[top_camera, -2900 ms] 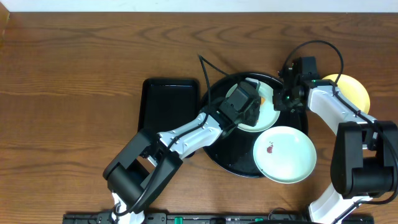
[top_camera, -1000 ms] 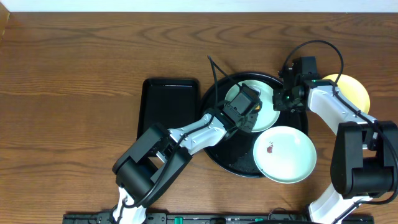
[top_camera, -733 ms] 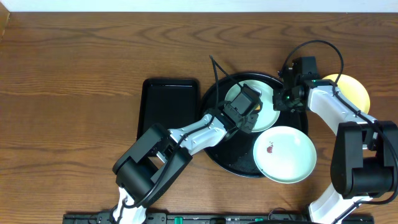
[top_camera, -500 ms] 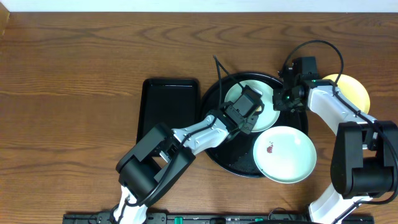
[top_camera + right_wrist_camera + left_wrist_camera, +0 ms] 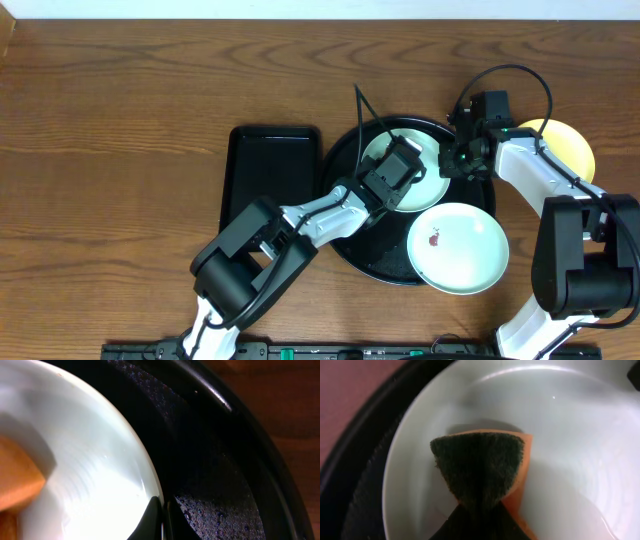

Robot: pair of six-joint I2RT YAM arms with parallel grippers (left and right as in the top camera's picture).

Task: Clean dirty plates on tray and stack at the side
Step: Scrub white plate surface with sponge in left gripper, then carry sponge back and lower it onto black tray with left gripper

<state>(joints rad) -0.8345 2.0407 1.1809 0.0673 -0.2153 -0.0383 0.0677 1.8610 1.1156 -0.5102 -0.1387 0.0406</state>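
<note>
I'm looking at a brown wood-grain tabletop (image 5: 120, 110) with a glossy black round tray (image 5: 375, 262) and a plain black rectangular tray (image 5: 272, 165). The back plate (image 5: 432, 185) is pale mint-white, the front plate (image 5: 470, 255) is the same tint with a small reddish-brown smear (image 5: 435, 238), and the right-hand plate (image 5: 570, 150) is pale yellow. My left wrist view shows the sponge (image 5: 480, 465): dark green scouring face over orange.

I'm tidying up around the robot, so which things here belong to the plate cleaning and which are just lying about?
In the job: round tray, plate under the sponge, smeared plate, yellow plate, sponge.
Lying about: rectangular tray.
</note>
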